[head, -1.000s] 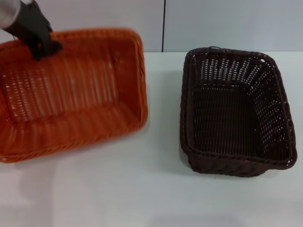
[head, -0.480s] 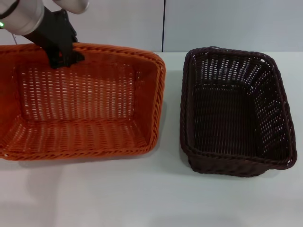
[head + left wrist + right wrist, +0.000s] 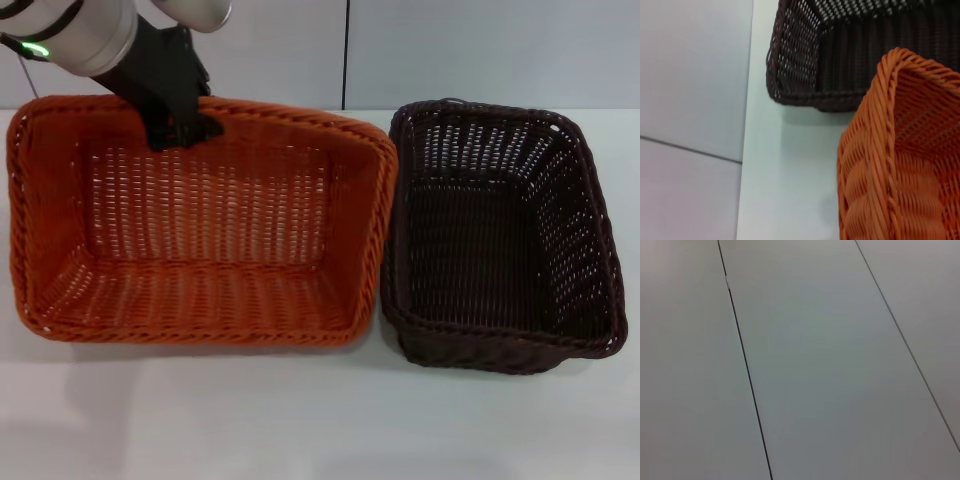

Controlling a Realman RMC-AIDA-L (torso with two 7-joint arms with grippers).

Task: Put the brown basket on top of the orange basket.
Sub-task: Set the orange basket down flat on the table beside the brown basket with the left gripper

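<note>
Orange wicker comes first on our left: we count one orange basket (image 3: pixel 200 230), its far rim pinched in the left tool (image 3: pixel 185 128), whose fingers are closed on the braid. We see it tipped up, its inside turned toward us, its right edge just beside, perhaps touching, the one brown basket (image 3: pixel 500 235). That brown basket sits flat on the white worktop (image 3: pixel 300 420) to our right, with no tool on it. Two baskets in all, side by side, neither stacked. Our right tool does not appear, so we cannot tell its state.
</note>
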